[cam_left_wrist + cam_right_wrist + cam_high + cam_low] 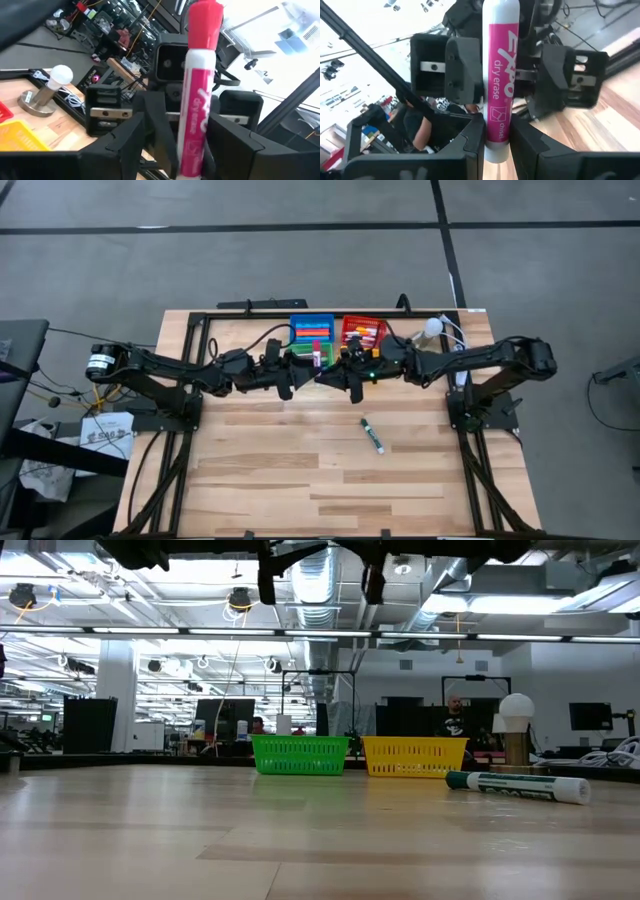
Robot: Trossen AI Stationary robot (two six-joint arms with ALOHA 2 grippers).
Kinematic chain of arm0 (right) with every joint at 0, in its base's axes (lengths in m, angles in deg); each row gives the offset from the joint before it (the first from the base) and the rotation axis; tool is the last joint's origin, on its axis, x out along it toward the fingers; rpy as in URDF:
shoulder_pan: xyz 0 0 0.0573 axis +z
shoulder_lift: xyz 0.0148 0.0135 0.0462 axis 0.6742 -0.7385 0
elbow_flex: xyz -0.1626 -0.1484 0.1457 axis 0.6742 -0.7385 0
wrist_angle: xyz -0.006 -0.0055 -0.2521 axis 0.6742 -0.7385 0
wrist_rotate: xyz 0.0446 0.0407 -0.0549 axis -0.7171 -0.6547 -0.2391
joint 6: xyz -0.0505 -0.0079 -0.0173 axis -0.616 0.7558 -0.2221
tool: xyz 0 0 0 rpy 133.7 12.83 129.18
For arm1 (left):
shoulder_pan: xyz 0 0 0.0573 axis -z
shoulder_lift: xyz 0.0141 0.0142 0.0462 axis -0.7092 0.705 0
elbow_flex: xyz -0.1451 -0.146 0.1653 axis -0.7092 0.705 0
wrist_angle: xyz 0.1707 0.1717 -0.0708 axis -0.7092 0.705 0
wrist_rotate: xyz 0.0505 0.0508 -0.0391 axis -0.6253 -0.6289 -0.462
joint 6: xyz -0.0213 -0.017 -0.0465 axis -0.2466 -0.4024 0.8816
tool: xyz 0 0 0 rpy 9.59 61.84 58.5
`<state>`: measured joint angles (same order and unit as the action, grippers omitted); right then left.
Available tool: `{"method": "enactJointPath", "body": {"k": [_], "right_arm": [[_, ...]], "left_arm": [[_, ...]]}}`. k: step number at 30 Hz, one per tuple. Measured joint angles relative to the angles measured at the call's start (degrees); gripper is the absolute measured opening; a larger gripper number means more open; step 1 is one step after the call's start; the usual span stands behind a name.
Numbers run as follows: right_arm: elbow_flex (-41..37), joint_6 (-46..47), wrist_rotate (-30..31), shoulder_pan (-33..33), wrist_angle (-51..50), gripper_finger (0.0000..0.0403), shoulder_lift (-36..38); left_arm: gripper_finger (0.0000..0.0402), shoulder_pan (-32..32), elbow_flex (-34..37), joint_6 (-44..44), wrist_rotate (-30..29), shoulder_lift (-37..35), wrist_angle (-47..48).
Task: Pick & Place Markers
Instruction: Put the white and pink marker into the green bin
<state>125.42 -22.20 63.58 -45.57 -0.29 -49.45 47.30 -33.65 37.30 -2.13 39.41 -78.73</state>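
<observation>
A pink-labelled marker (pixel 499 75) with a pink-red cap (pixel 205 22) is held high over the table's middle (pixel 317 355), where both arms meet. My right gripper (pixel 497 137) is shut on it. My left gripper (pixel 182 145) faces it from the table's left and stands open, with a finger (pixel 461 67) on either side of the marker's body and a gap showing. A green-capped marker (pixel 372 435) lies on its side on the wood, to the right of the middle. My right gripper pinches the marker's body near its white tail end (pixel 498 131) between its two fingers. The fingers come level from the table's right and lie across the marker. The marker is lifted clear of the table, with its capped end standing away from the fingers.
A blue bin (pixel 312 328) and a red bin (pixel 363 330) with markers in them sit at the far edge. From the low view a green basket (pixel 300 755) and a yellow one (pixel 415 757) show. A bulb on a stand (pixel 432 328) is at the far right. Bare wood lies toward the near edge.
</observation>
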Motion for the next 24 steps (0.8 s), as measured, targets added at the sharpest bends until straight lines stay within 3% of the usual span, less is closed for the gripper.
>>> {"method": "enactJointPath", "body": {"k": [8,18,24], "right_arm": [[1.51,0.23,-1.9,-0.46,-0.97,0.0056,-1.82],[1.51,-0.03,-1.53,-0.35,-2.1,0.0068,-1.55],[1.51,-1.77,-5.24,-1.02,-2.14,0.01,-1.55]], "left_arm": [[0.0185,0.0,-0.02,-0.21,-0.14,-0.04,0.44],[0.0066,-1.24,-0.02,-1.71,2.02,-0.06,0.25],[0.0065,-2.26,-0.02,-1.74,3.81,-0.04,0.38]]}}
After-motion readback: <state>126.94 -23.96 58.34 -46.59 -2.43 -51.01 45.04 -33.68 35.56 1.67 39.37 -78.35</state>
